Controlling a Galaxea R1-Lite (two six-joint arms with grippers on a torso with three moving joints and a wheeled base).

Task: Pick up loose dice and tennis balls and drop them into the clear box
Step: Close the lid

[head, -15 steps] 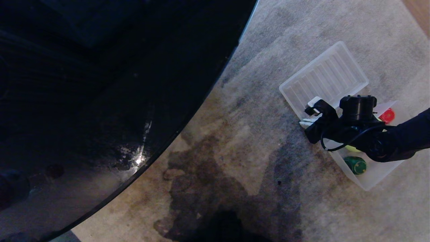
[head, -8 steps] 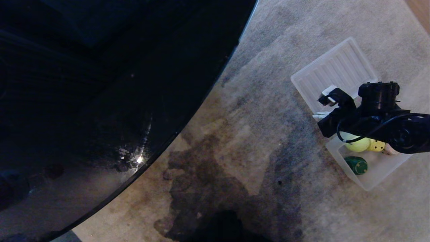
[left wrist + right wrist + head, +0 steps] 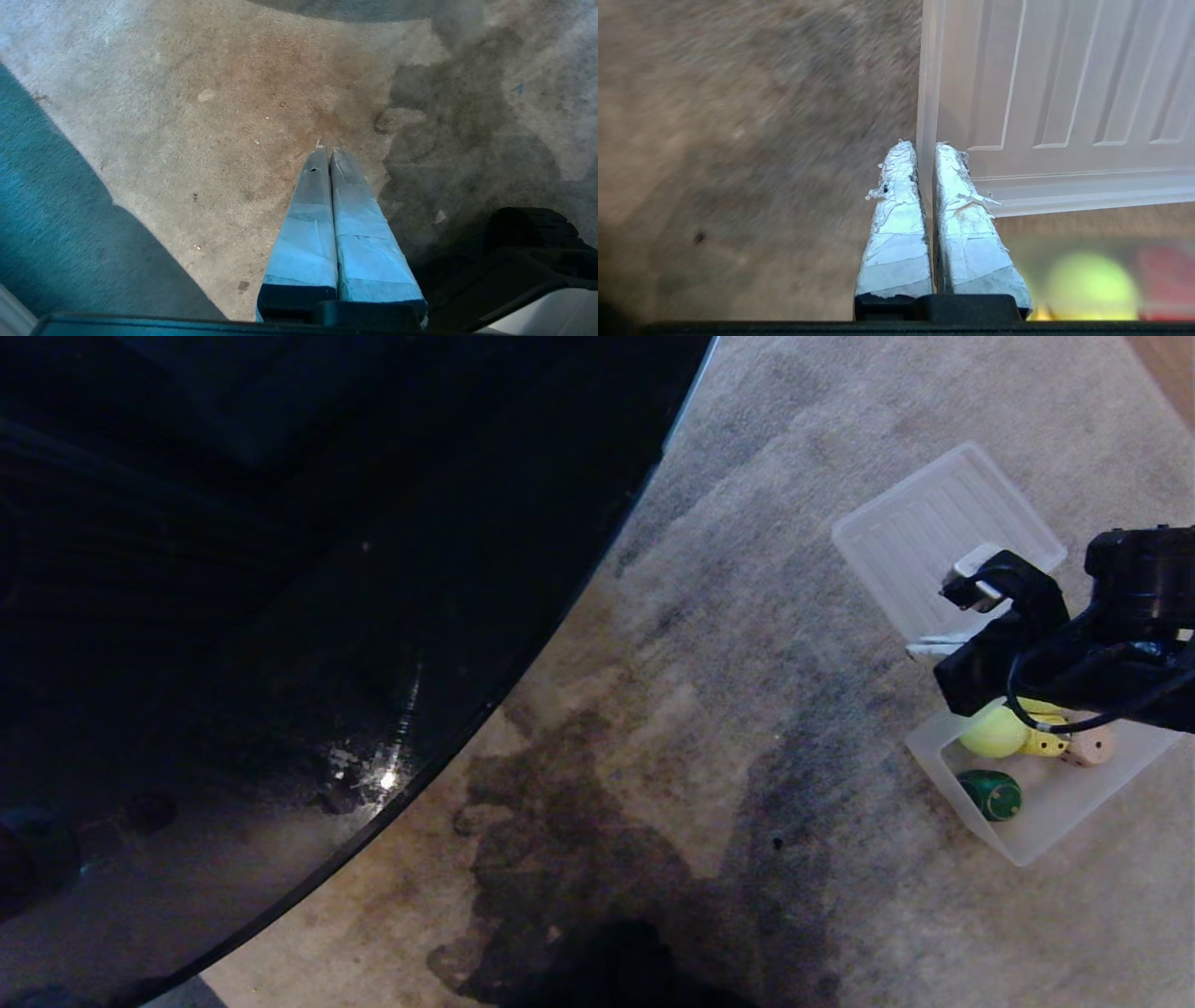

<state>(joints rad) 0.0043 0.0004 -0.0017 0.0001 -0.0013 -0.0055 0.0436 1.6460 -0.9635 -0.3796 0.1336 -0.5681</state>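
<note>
So the whole left half of the head view is a big dark glossy round top (image 3: 280,616), its curved edge sweeping from 12 o'clock down to about 7. Past that it's stained beige carpet (image 3: 709,644), with a dark blotch toward 6 o'clock.

Left gripper (image 3: 325,151) only shows up in its own wrist cam: the two taped fingers are pressed flat together, nothing between them, hanging over bare carpet.

Over at 3 o'clock in the head view is the ribbed lid (image 3: 920,527), held up off the carpet. The right gripper (image 3: 943,649) grips the lid's near edge, arm coming in from the right border. In its wrist cam the fingers are closed up, just a thin slit between them, with the lid's edge pinched in there.

The box (image 3: 1046,835) is at roughly 4 o'clock, just beside the lid. Inside it: a tennis ball (image 3: 991,734), a yellow die (image 3: 1047,741) touching it, a beige die (image 3: 1089,747) next along, and a green die (image 3: 991,794) nearer the corner. The arm covers the far part of the box.
</note>
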